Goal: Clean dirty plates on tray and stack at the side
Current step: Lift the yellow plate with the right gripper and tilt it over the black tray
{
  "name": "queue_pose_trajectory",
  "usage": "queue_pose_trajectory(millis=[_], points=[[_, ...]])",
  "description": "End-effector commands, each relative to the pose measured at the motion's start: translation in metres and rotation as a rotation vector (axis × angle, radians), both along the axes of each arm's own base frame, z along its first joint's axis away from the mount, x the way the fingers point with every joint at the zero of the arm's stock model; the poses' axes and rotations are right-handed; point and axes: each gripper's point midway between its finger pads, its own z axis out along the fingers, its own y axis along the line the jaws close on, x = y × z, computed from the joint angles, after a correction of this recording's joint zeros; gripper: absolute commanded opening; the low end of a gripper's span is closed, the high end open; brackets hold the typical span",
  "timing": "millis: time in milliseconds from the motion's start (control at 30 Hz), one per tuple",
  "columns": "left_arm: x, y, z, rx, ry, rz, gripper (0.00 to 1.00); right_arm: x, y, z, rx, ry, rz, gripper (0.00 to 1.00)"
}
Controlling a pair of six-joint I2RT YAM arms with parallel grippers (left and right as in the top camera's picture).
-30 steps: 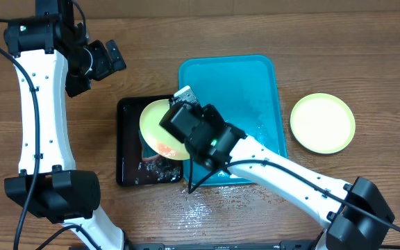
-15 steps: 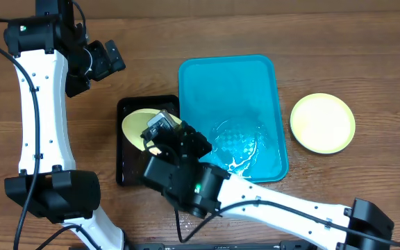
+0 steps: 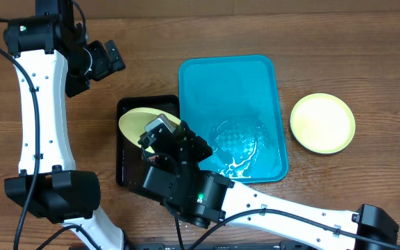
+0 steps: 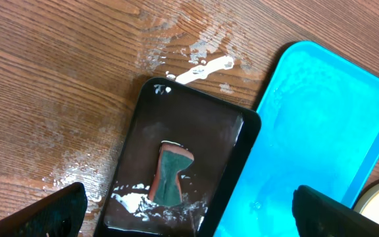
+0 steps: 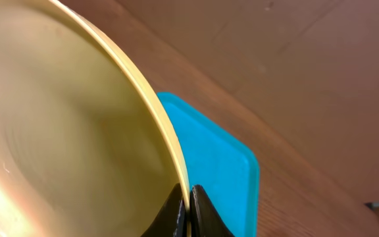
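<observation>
Right gripper (image 5: 188,209) shifted left; pinches tilted plate (image 5: 64,131) by rim.

Plate (image 3: 132,119) half hidden under right arm (image 3: 283,208).

Reference item: the tray (image 3: 228,83), lying on the table (image 3: 339,42). The smaller tray (image 3: 125,163) lies just beside the tray's left edge, long sides parallel. The sponge (image 4: 170,172) lies in the smaller tray. The held plate (image 3: 134,123) is left of the tray, tilted above the far half of the smaller tray, its rim in the right gripper (image 5: 188,209). The second plate (image 3: 322,123) lies flat on the table, right of the tray and apart from it. The left gripper (image 3: 106,59) hangs left of and beyond the tray's far-left corner, well apart.
</observation>
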Motion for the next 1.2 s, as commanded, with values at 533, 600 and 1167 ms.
queue_pose_trajectory(millis=[533, 600, 1167], points=[[0.000, 0.001, 0.009, 0.016, -0.024, -0.011, 1.00, 0.002, -0.007, 0.035, 0.056, -0.074, -0.037, 0.04], [0.000, 0.001, 0.009, 0.016, -0.024, -0.011, 1.00, 0.002, -0.007, 0.035, 0.056, -0.077, -0.039, 0.04], [0.000, 0.001, 0.009, 0.016, -0.024, -0.011, 1.00, 0.014, -0.006, 0.044, 0.052, -0.105, -0.035, 0.04]])
